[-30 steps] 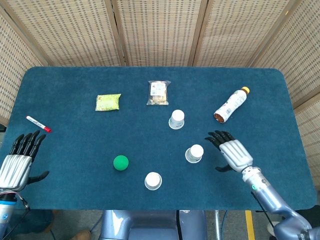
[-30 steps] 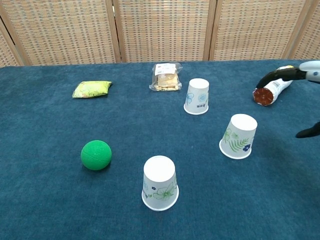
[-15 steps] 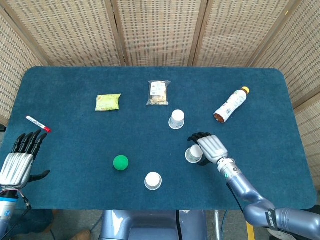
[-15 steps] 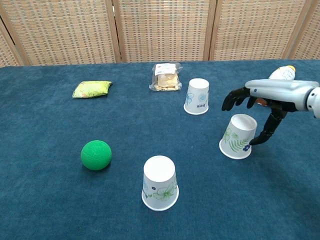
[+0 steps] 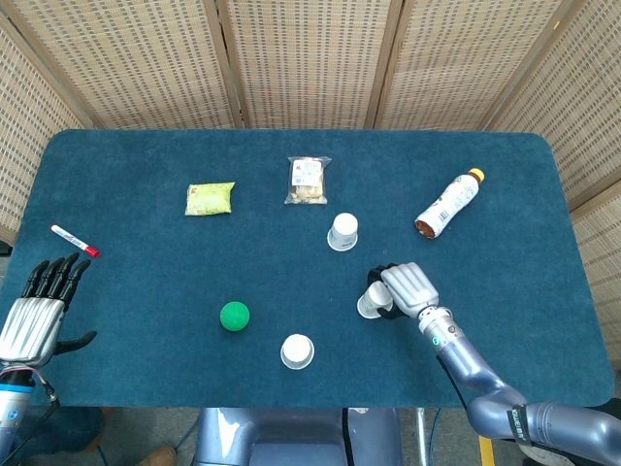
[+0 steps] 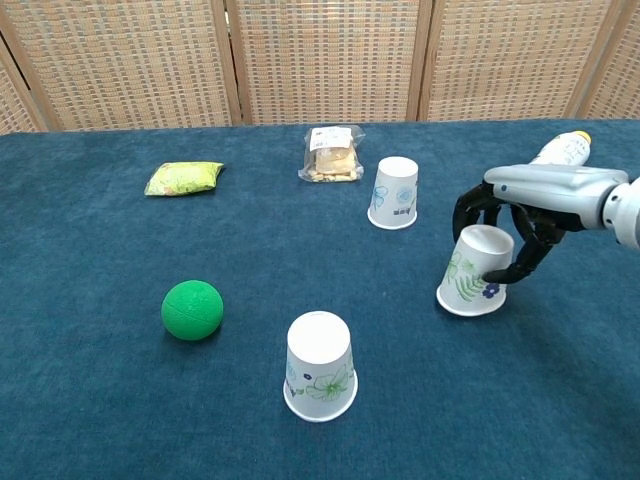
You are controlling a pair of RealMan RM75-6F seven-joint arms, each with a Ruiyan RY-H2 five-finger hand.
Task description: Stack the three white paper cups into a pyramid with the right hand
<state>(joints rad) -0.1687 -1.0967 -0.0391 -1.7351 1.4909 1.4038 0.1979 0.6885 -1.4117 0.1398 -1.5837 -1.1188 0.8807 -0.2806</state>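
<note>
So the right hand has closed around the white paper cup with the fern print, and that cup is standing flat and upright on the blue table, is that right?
Not quite. The right hand does grip the white paper cup with the fern print, but the cup is tilted, not flat and upright: the chest view shows its top leaning toward the hand, though its rim is at the blue table.

Bare blue tabletop (image 5: 505,291) is lying open at three o'clock of the right hand (image 5: 408,288). A second inverted white paper cup (image 5: 343,231) is standing near at eleven o'clock, a third (image 5: 297,350) at eight o'clock, and the toppled orange-capped plastic bottle (image 5: 446,203) is blocking one o'clock.
</note>
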